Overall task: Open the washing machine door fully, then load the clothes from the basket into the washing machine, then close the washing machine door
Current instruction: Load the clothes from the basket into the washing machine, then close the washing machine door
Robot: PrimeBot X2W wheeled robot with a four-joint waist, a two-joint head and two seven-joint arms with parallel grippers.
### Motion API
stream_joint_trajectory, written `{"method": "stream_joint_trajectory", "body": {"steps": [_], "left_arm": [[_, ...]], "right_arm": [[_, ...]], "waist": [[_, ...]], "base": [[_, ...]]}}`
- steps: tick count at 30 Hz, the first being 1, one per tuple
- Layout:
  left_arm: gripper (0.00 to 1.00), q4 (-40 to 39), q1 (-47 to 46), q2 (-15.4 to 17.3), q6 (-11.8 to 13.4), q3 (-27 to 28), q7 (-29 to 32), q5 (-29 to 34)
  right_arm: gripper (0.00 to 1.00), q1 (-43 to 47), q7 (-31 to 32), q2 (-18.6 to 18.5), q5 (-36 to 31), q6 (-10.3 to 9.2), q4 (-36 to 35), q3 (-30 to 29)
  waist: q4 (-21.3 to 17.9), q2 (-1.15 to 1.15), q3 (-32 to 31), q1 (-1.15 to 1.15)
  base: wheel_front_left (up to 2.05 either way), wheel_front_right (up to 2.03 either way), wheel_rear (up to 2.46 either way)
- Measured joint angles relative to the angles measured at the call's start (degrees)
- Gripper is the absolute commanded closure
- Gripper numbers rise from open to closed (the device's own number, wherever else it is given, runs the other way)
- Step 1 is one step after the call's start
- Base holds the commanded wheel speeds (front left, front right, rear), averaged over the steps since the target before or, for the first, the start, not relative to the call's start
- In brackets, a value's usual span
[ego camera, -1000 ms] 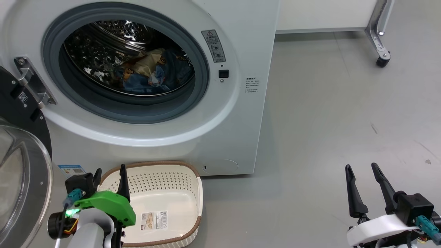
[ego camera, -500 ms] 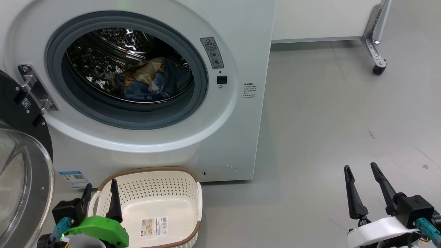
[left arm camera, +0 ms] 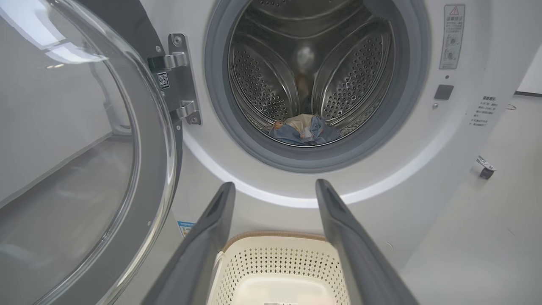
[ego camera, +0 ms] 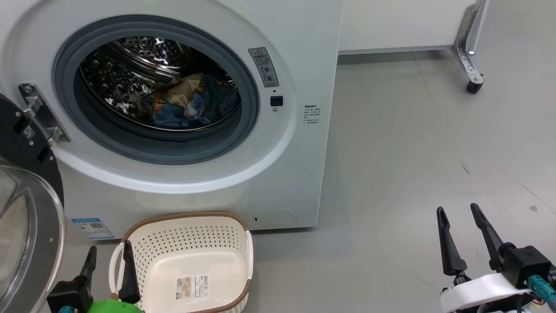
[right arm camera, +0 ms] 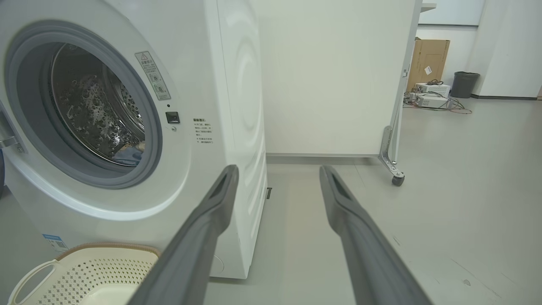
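Hovering spread and empty, the left hand (ego camera: 109, 251) sits just beside the bare basket (ego camera: 191, 216), the right hand (ego camera: 457, 209) well apart; the clothes (ego camera: 186, 104) lie inside the washing machine (ego camera: 304, 43), so the washing machine door (ego camera: 26, 243), swung wide at left, apparently awaits closing.

We list: one washing machine (left arm camera: 423, 140), its drum (left arm camera: 271, 72) at twelve o'clock; the clothes (left arm camera: 305, 132), a small blue-and-cream heap on the drum floor; the washing machine door (left arm camera: 144, 140), swung open at nine o'clock on its metal hinge (left arm camera: 180, 76); the basket (left arm camera: 275, 260) at six o'clock; our left gripper (left arm camera: 275, 184), fingers spread wide, framing the basket's far rim.
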Motion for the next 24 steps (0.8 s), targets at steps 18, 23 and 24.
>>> {"method": "stream_joint_trajectory", "body": {"steps": [18,23,24], "left_arm": [[0.00,-7.2,6.1,0.2,0.7,-0.2,-0.1,-0.1],[0.00,-8.8,6.9,0.2,1.1,-0.5,-0.2,-0.1],[0.00,-9.0,7.1,0.2,1.1,-0.5,-0.2,-0.1]], "right_arm": [[0.00,1.1,0.0,0.0,-1.4,0.00,-0.2,-1.0],[0.00,1.4,0.0,0.2,-1.4,0.00,0.2,-1.1],[0.00,1.5,0.0,0.2,-1.4,0.00,0.2,-1.1]], "waist": [[-0.8,0.00,0.2,0.00],[-0.9,0.00,0.1,0.00],[-0.9,0.00,0.1,0.00]], "base": [[0.00,0.00,0.00],[0.00,0.00,0.00],[0.00,0.00,0.00]]}}
